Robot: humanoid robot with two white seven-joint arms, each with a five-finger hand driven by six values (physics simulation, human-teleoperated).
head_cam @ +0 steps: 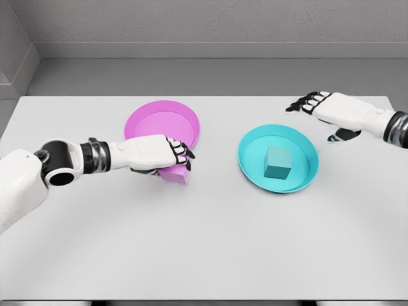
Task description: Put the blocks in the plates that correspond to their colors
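Fingers of our left hand [167, 155] clamp the pink block [175, 174]; the pink plate [153, 115] lies at twelve o'clock, touching; right hand [319, 105] fingers apart

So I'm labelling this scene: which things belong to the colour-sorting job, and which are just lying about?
Belongs to the job:
pink block, held in left hand
pink plate
teal block, inside teal plate
right hand, open

Lying about:
nothing; only the table

A pale grey bench [210, 255] fills most of the frame; a grey wall [210, 19] spans the top.
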